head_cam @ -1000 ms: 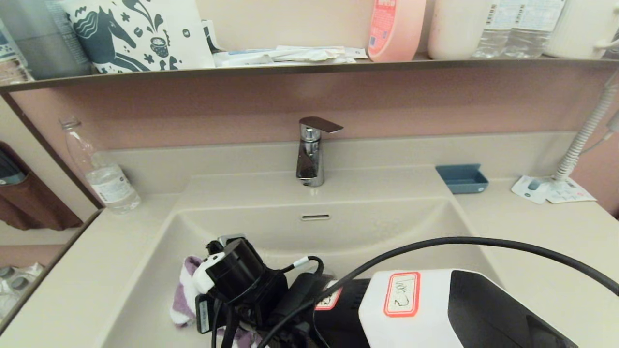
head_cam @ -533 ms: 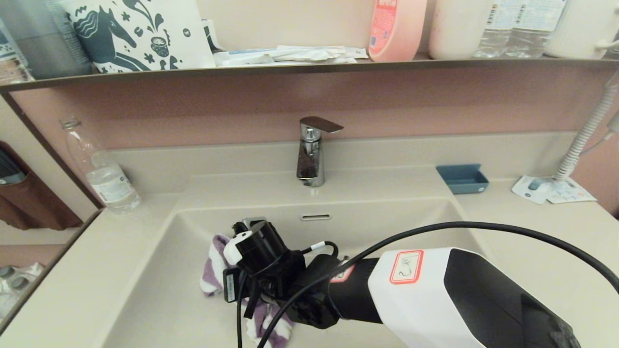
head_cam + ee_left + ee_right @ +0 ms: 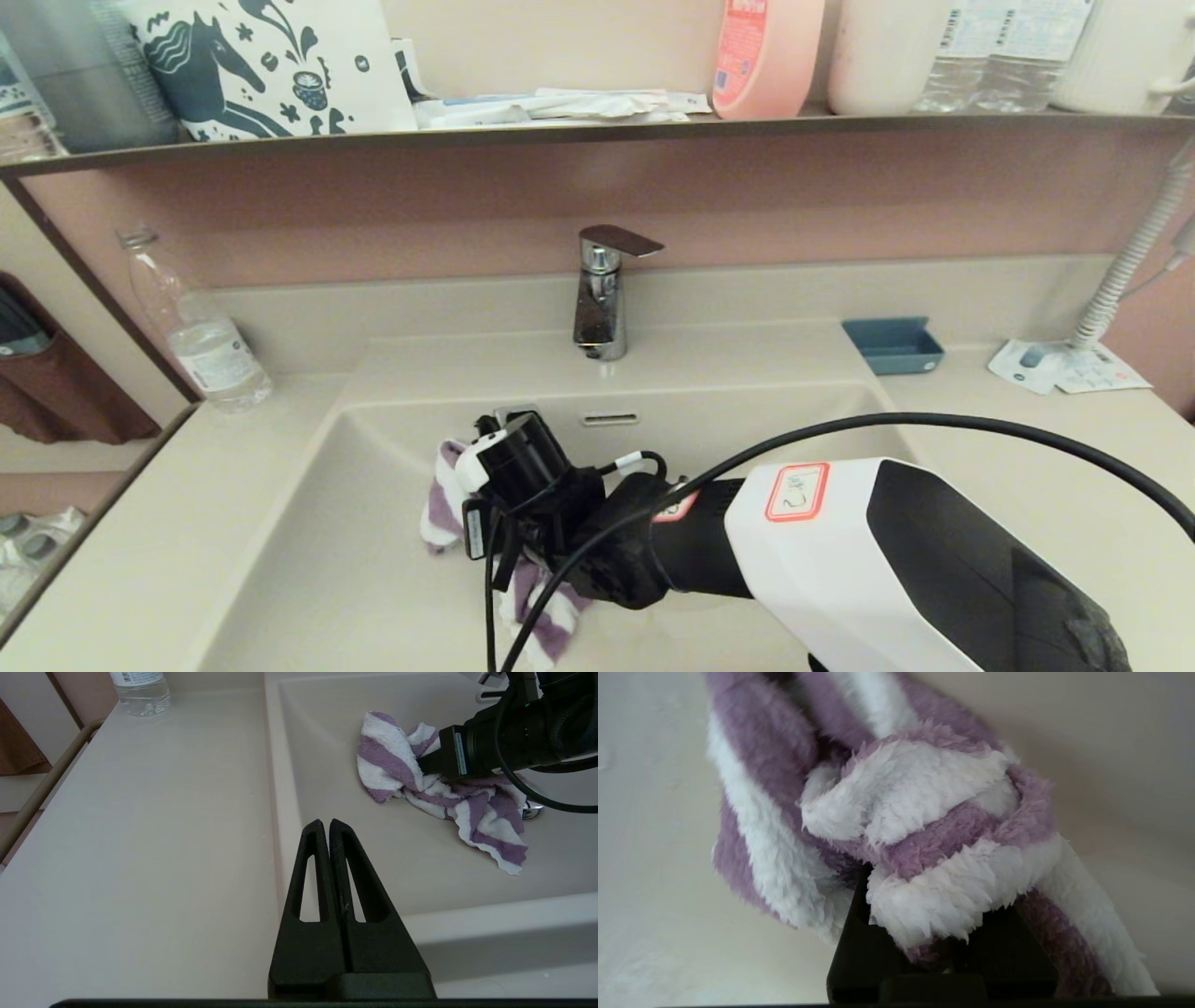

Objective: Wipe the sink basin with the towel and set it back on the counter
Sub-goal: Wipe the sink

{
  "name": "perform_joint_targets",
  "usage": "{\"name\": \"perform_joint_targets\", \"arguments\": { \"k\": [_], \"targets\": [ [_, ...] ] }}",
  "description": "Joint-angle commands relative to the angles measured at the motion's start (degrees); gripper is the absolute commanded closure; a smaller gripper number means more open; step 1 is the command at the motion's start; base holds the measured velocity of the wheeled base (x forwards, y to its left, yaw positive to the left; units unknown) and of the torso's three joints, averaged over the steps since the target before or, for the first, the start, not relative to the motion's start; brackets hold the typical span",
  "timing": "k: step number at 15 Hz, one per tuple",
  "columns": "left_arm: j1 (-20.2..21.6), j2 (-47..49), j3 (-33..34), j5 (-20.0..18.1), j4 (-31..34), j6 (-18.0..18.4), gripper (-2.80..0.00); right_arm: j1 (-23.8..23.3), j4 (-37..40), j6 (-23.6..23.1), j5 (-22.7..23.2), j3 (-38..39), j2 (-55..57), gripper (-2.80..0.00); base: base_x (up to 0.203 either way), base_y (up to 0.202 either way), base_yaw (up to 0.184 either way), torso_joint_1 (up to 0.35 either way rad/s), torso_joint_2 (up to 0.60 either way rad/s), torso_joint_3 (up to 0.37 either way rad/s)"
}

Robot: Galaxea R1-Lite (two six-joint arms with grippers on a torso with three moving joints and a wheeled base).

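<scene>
The purple-and-white striped towel lies bunched on the floor of the cream sink basin, left of centre. My right gripper is shut on the towel, which wraps over its fingers and hides their tips. Part of the towel trails toward the chrome drain plug, mostly covered. The overflow slot shows on the back wall. My left gripper is shut and empty, over the counter by the basin's left rim.
A chrome faucet stands behind the basin. A water bottle is at the back left of the counter. A blue tray, a leaflet and a ribbed hose are at the right. A black cable arcs over the right arm.
My right gripper has dragged the towel across the basin floor, from the near left toward the back and the middle. The left gripper's earlier position is not shown.
</scene>
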Motion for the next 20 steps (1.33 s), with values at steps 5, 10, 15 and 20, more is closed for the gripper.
{"name": "perform_joint_targets", "arguments": {
  "k": [5, 10, 15, 20],
  "targets": [
    [0.0, 0.1, 0.0, 0.0, 0.0, 0.0, 0.0, -4.0, 3.5, -0.7, -4.6, 3.0, -1.9, 0.0, 0.0, 0.0, 0.0, 0.0, 0.01, 0.0],
    [0.0, 0.1, 0.0, 0.0, 0.0, 0.0, 0.0, -5.5, 3.9, -1.1, -7.1, 12.0, -7.4, 0.0, 0.0, 0.0, 0.0, 0.0, 0.0, 0.0],
    [0.0, 0.1, 0.0, 0.0, 0.0, 0.0, 0.0, -9.6, 4.0, -1.2, -9.6, 22.7, -14.2, 0.0, 0.0, 0.0, 0.0, 0.0, 0.0, 0.0],
    [0.0, 0.1, 0.0, 0.0, 0.0, 0.0, 0.0, -13.2, 5.9, -1.4, -11.5, 33.9, -22.1, 0.0, 0.0, 0.0, 0.0, 0.0, 0.0, 0.0]
  ]
}}
